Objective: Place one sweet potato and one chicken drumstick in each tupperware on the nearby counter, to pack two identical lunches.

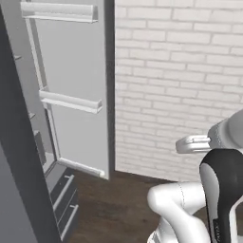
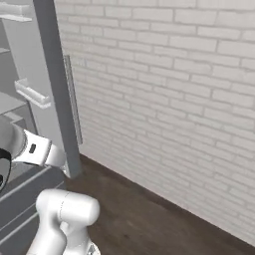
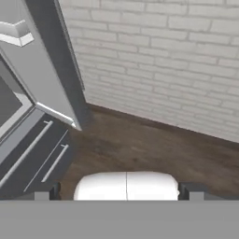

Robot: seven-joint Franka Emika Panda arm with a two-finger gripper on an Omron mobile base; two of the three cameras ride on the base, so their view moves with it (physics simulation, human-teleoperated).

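Note:
In the hand view my gripper (image 3: 120,192) is open; its two dark fingertips (image 3: 49,191) stand wide apart with nothing between them, above a dark wooden floor (image 3: 140,144). The white arm (image 1: 223,190) rises at the right of the left base view, and part of it (image 2: 35,149) shows at the left of the right base view. The sweet potato, the chicken drumstick, the tupperware and the counter are all out of view.
A tall grey fridge door (image 1: 71,102) with shelf rails (image 1: 71,103) stands open on the left, with grey drawers (image 1: 64,194) below it. A pale brick wall (image 1: 180,85) closes the space ahead and to the right.

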